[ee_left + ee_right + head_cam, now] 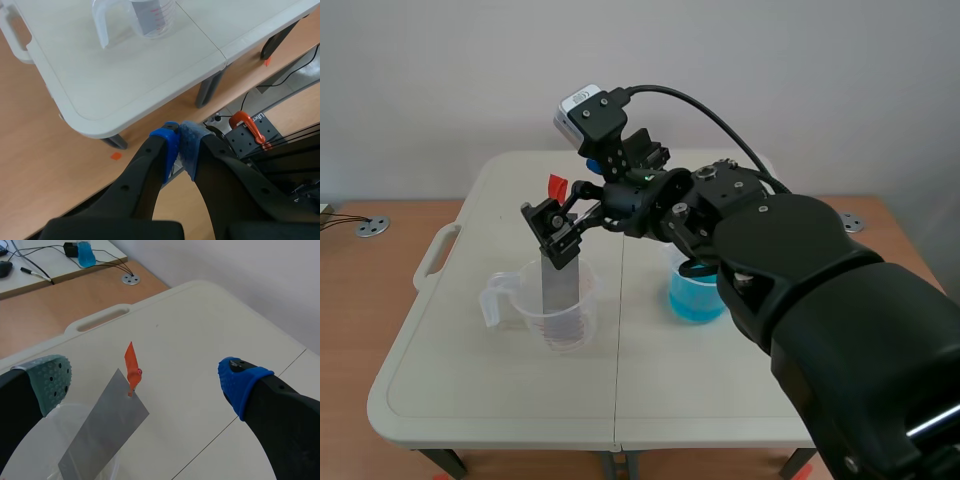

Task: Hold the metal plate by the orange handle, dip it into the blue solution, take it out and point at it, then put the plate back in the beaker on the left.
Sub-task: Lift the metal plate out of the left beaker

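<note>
Surface (650,400) of pale folding plastic bears a clear plastic measuring beaker (555,310) and a beaker of blue solution (695,295). The right gripper (145,382) gapes wide around the grey metal plate (102,432) leaning in the clear beaker; the left gripper (180,142) is closed. The plate's orange handle (132,371) is untouched.

My right gripper (145,382) has dotted pads (50,382), one grey-green, one blue. Metal plate (105,432) plain grey, handle (132,371) orange, solution (695,298) blue, beaker (560,310) clear with red markings.
</note>
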You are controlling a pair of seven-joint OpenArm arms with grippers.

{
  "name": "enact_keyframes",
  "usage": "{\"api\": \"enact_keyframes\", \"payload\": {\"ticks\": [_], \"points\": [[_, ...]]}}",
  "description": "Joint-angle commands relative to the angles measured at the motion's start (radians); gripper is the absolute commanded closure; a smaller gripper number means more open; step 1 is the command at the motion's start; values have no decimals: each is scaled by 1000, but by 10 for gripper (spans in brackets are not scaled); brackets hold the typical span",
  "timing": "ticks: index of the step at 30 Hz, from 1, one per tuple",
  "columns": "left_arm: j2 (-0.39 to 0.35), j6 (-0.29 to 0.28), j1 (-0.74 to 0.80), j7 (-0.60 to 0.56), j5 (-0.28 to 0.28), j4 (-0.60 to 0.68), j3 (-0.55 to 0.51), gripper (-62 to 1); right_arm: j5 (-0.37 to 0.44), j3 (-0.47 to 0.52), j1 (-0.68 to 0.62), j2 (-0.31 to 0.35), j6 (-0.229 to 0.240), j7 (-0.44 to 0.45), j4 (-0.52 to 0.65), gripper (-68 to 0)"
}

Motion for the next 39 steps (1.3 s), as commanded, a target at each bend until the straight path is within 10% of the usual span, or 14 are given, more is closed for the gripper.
{"api": "enact_keyframes", "payload": {"ticks": [1, 34, 39], "points": [[5, -3, 5, -18, -5, 5, 2, -15, 10, -8, 34, -16, -1, 16, -5, -560], [5, -3, 5, -22, -5, 5, 2, -15, -53, -12, 41, -33, 109, 85, -33, -297], [5, -3, 5, -22, -5, 5, 2, -15, -53, -12, 42, -32, 109, 100, -33, -156]]}}
